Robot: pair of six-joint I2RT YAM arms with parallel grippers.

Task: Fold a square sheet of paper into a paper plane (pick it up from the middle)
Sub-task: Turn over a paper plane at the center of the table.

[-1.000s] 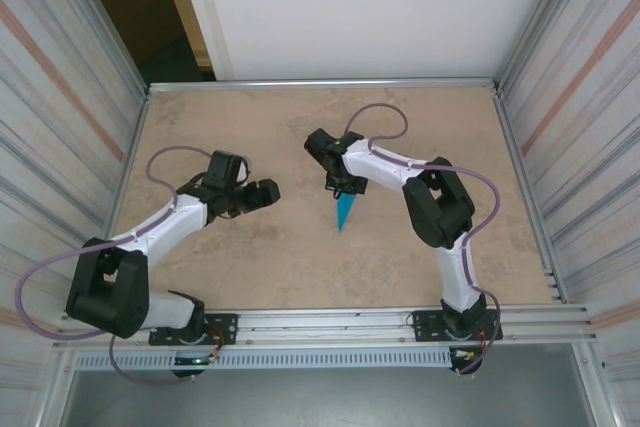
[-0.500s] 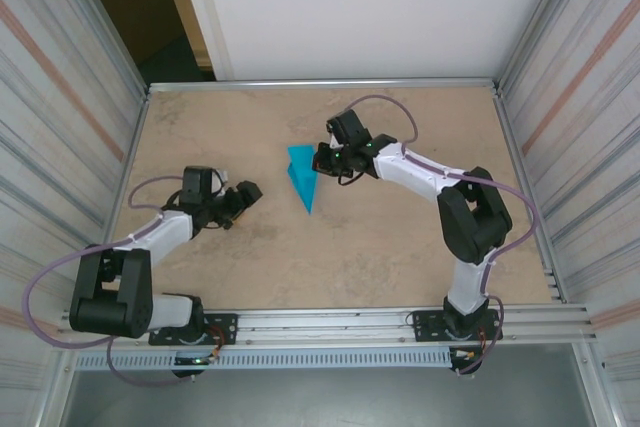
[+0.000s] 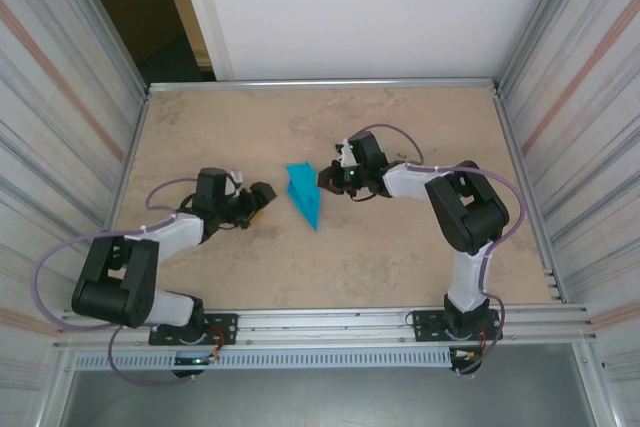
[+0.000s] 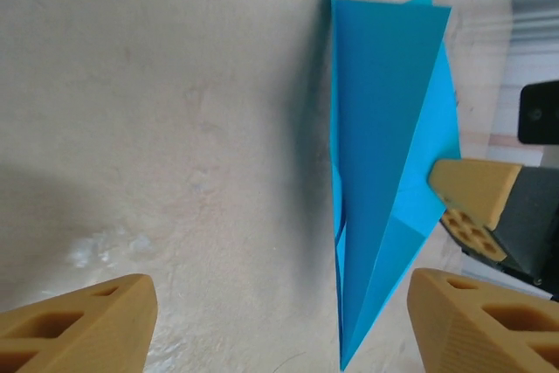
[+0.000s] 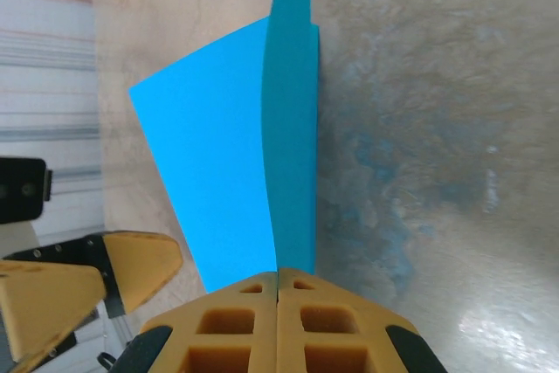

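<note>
Entry: plane [image 3: 303, 194], blue paper dart, mid-bench [image 3: 400, 267], sharp tip toward the near edge. Right claw [image 3: 325, 183]: jaws closed, pinching the right side of the plane. Left claw [image 3: 262, 197]: jaws wide apart, empty, just left of the plane.

The paper plane [image 3: 303, 194] is a turquoise-blue dart, long and narrow, folded along a centre crease with one flap standing up from the other [image 5: 293, 128]. It sits near the middle of the table [image 3: 400, 267], with its broad end toward the table's far edge and its sharp tip toward the near edge. The right gripper [image 3: 322, 183] pinches its right edge.
</note>
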